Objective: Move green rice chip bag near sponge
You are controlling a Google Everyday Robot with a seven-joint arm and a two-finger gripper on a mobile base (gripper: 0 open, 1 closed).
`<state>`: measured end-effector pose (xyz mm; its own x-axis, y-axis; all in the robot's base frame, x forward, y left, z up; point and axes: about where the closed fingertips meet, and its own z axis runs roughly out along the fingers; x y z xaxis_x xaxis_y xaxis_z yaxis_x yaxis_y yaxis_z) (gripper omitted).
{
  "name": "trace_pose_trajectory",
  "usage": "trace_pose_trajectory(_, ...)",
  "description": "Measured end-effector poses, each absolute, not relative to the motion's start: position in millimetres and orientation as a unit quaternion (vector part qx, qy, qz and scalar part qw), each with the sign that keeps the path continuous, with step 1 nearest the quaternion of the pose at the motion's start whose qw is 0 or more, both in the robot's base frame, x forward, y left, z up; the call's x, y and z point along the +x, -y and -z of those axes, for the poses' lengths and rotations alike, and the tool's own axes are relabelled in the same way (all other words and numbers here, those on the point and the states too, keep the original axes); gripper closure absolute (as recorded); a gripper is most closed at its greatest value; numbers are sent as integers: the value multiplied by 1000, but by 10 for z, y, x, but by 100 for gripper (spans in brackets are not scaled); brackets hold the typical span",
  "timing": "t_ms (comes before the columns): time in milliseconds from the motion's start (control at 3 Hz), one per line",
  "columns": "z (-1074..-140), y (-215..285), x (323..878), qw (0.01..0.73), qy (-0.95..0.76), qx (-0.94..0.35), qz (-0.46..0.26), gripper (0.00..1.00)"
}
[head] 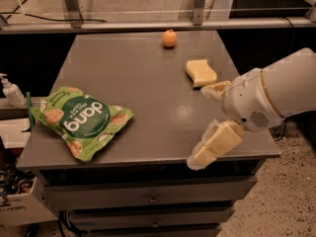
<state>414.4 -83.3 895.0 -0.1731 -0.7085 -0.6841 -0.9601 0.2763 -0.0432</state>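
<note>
The green rice chip bag (81,121) lies flat at the front left of the grey table (148,88), its dark "dang" label facing up. The sponge (201,72), a pale yellow block, lies at the right side of the table towards the back. My gripper (206,125) hangs over the table's front right corner, just in front of the sponge and far to the right of the bag. Its two cream fingers (216,146) are spread wide apart with nothing between them.
A small orange fruit (169,38) sits at the back middle of the table. A soap dispenser bottle (11,90) stands on a lower ledge at the left. Drawers are below the table front. A metal frame runs behind the table.
</note>
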Motion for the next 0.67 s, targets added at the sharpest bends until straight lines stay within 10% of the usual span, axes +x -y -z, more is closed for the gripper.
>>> trace_pose_trajectory(667,-8984,-30,4450,387,-688,-561,-248,0)
